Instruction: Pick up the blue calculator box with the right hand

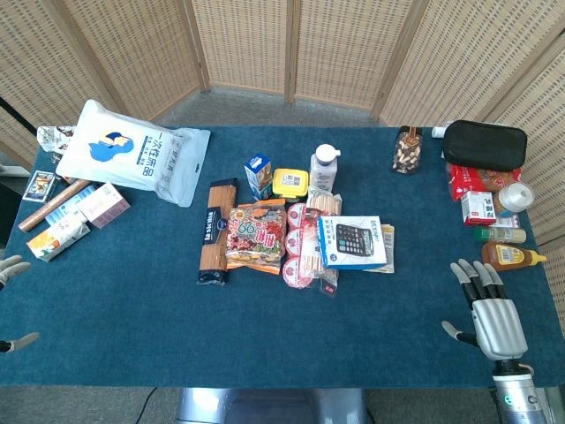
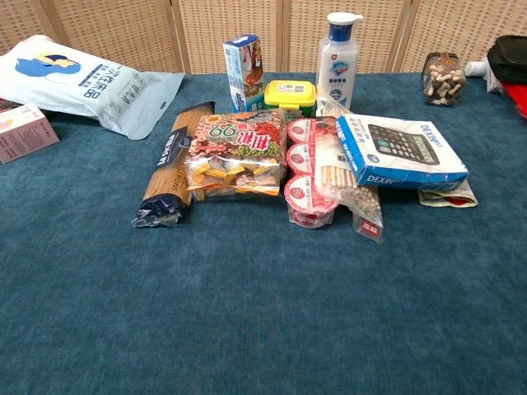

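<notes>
The table, covered in dark blue cloth, filled both views. Near its middle lay the blue calculator box, flat and face up, its printed calculator showing. In the chest view the box sat slightly tilted, propped over a clear packet of wooden sticks on one side and a flat paper item on the other.

The right hand was at the table's near right corner, well apart from the box, which lay up and to the left of it. The hand held nothing: its fingers were extended and slightly spread, pointing away from the robot toward the far edge, the back of the hand up and the thumb out to the left. The chest view did not show it.

Only the fingertips of the left hand showed at the left edge of the head view; they were apart, with nothing between them.

Beside the box, going left, were a stack of red-lidded cups, a colourful snack bag and a dark spaghetti packet. Behind stood a white pump bottle, a yellow tub and a small blue carton. A large white pouch lay at the far left, a black case at the far right.
</notes>
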Robot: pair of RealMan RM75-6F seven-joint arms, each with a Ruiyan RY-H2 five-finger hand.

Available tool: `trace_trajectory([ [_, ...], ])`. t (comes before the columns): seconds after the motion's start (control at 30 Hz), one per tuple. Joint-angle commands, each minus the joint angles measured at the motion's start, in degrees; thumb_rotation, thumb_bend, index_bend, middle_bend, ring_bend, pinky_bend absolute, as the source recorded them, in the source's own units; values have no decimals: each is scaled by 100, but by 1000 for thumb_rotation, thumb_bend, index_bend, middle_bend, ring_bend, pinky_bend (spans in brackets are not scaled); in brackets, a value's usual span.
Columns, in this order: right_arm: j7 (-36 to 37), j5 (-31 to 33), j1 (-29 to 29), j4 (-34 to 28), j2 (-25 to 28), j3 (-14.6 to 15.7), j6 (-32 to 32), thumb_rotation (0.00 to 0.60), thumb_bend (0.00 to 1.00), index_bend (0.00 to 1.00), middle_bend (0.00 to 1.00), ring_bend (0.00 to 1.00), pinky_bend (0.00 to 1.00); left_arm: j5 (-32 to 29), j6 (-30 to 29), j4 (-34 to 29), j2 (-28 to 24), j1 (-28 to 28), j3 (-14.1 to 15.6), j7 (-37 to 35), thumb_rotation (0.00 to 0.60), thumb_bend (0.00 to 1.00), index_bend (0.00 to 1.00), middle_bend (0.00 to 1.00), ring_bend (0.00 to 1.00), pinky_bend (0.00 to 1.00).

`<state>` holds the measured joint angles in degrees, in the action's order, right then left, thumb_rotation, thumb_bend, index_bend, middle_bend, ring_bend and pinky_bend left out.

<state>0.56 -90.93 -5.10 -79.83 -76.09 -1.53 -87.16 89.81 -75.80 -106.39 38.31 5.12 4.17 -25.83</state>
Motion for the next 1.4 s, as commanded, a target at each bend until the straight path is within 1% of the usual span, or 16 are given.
trace_trajectory([
  [0.03,8,-9,2,17,1,8,1,600,0,0,0,0,0,11,-25,-11,-1,-13,7,14,600,0,122,0,0,0],
  [0.17,15,-39,23,60,-2,39,-22,600,0,0,0,0,0,36,-93,-8,-6,-45,17,-2,600,0,122,0,0,0],
  [0.33,-44,-59,-62,-101,-101,-13,37,600,0,0,0,0,0,36,-60,8,4,-26,20,-8,600,0,121,0,0,0],
  [0.47,-412,-34,-306,-307,-261,-116,340,600,0,0,0,0,0,52,-15,22,6,6,22,-48,600,0,122,0,0,0],
  [0.6,-628,136,-555,-336,-493,-258,698,600,0,0,0,0,0,21,8,63,5,19,17,-105,600,0,122,0,0,0],
  [0.77,-790,378,-847,-103,-885,-402,1116,600,0,0,0,0,0,-61,72,86,21,52,-4,-97,600,0,123,0,0,0],
  [0.93,-962,525,-1087,113,-1239,-525,1348,600,0,0,0,0,0,-126,115,59,29,71,-19,-52,600,0,122,0,0,0],
  [1.07,-1059,614,-1255,303,-1589,-655,1389,600,0,0,0,0,0,-163,143,44,40,85,-30,-5,600,0,122,0,0,0],
  [1.23,-1173,716,-1435,565,-2138,-845,1283,600,0,0,0,0,0,-206,191,55,54,108,-43,10,600,0,122,0,0,0],
  [1.4,-1176,765,-1670,1017,-2712,-976,1268,600,0,0,0,0,0,-233,214,79,38,111,-45,-57,600,0,122,0,0,0],
])
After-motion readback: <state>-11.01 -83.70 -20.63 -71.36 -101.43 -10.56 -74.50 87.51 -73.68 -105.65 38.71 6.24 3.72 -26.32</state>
